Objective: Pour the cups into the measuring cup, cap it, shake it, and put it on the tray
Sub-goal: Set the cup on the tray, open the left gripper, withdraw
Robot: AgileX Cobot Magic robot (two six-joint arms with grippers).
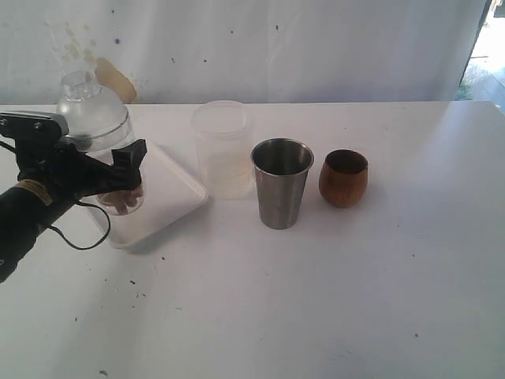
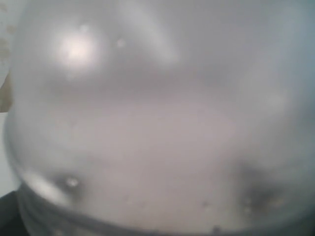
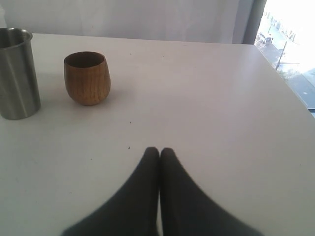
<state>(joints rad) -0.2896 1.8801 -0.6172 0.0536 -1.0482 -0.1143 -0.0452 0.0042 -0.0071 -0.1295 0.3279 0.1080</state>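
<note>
White table [image 1: 355,300]: carries everything; a few dark specks on it.
Left arm: black, comes in from the left edge of the exterior view.
Flat white square plastic tray [image 1: 177,193]: rounded corners, low rim, left of centre; its left corner is hidden behind the left gripper.
Clear see-through measuring cup [image 1: 95,122]: capped, leaning slightly, over the tray's left part. Cannot tell whether its base touches the tray. Its clear wall fills the left wrist view [image 2: 157,123].
Frosted whitish plastic cylinder [image 1: 223,154]: upright, just beside the tray's right edge, behind the tumbler.
Tall tapered stainless-steel tumbler [image 1: 282,185]: upright, mouth up, between cylinder and wooden cup; also in the right wrist view [image 3: 17,73].
Rounded brown wooden cup [image 1: 343,178]: upright, just right of the tumbler, not touching it [image 3: 87,78].
Left gripper [image 1: 126,170]: fingers clamped on the measuring cup's lower body.
Right gripper [image 3: 159,152]: fingers pressed together, nothing between them, over bare table, apart from the wooden cup.
</note>
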